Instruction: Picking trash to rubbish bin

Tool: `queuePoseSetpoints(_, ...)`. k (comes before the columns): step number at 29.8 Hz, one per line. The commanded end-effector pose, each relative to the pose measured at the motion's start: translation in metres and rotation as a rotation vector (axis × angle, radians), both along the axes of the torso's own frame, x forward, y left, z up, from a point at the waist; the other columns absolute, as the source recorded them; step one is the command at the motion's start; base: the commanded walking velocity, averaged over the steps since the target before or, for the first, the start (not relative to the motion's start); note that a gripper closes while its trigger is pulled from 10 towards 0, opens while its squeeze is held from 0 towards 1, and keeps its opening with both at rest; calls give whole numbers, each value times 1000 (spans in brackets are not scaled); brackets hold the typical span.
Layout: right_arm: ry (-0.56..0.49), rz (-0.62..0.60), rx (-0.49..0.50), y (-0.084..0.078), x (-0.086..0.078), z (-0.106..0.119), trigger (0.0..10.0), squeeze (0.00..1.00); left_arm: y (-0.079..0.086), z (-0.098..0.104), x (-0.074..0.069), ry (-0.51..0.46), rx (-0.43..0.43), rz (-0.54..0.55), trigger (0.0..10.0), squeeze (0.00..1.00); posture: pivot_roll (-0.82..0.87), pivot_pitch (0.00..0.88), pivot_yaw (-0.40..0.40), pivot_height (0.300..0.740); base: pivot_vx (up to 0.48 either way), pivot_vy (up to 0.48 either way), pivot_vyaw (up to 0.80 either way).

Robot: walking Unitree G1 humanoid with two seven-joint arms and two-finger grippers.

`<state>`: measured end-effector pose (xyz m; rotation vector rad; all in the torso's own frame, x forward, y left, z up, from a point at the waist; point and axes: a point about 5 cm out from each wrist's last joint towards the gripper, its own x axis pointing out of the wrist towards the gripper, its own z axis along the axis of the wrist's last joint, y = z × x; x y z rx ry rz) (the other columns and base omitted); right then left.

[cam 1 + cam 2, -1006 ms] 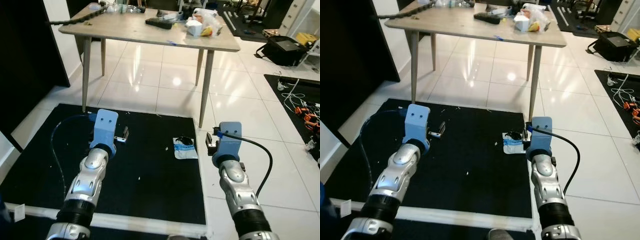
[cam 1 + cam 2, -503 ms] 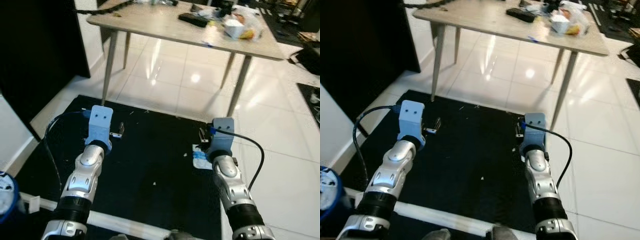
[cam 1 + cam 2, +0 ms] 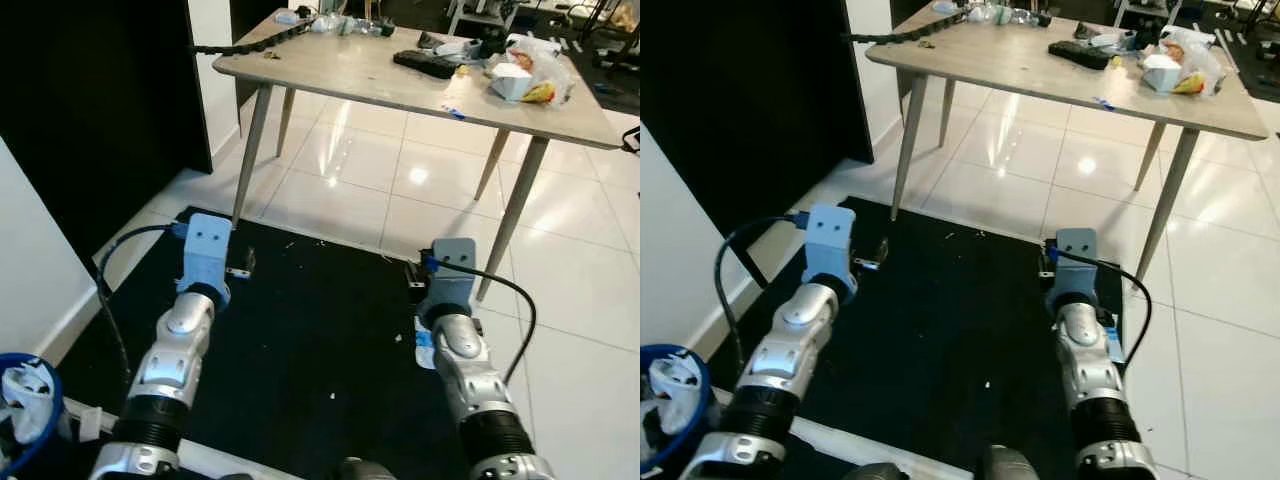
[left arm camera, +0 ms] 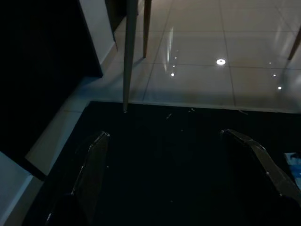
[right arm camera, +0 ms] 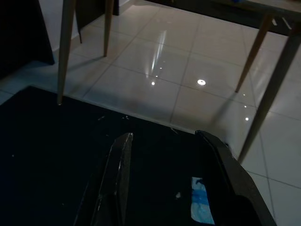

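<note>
Your left gripper (image 4: 174, 174) hangs above the black mat (image 3: 310, 330) with its fingers spread wide and nothing between them. Your right gripper (image 5: 171, 183) is likewise spread and empty, over the mat's right edge. The trash, a flat blue-and-white wrapper (image 5: 201, 207), lies on the mat just beside the right forearm, partly hidden by it. The blue rubbish bin (image 3: 670, 400) stands at your left, already holding crumpled white litter.

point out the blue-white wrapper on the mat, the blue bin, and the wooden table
blue-white wrapper (image 5: 199, 207): right wrist view, middle of the wrapper.
blue bin (image 3: 695, 380): right eye view, its blue rim.
wooden table (image 3: 360, 65): left eye view, bare part of the tabletop.
</note>
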<state>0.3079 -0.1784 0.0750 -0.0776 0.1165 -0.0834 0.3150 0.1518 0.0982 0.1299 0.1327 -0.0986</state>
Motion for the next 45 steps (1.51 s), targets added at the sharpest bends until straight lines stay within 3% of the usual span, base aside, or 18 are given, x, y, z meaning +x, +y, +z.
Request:
queuePoseSetpoints(1, 6, -12, -5, -4, -1, -1, 10000, 0, -1, -2, -1, 13, 1, -11, 10000, 0, -49, 7, -27, 740, 311, 0, 0)
queuePoseSetpoints(10, 11, -16, 4, -4, -2, -2, 10000, 0, -2, -1, -1, 12, -1, -17, 10000, 0, -49, 12, -24, 740, 316, 0, 0)
queuePoseSetpoints(25, 11, -19, 9, -3, -2, -2, 10000, 0, -2, 0, 0, 12, 0, -21, 10000, 0, -47, 15, -19, 740, 314, 0, -554)
queuePoseSetpoints(45, 10, -19, 4, -4, -2, -2, 10000, 0, -4, 0, 0, 13, -1, -28, 10000, 0, -48, 7, -23, 740, 308, 0, 0)
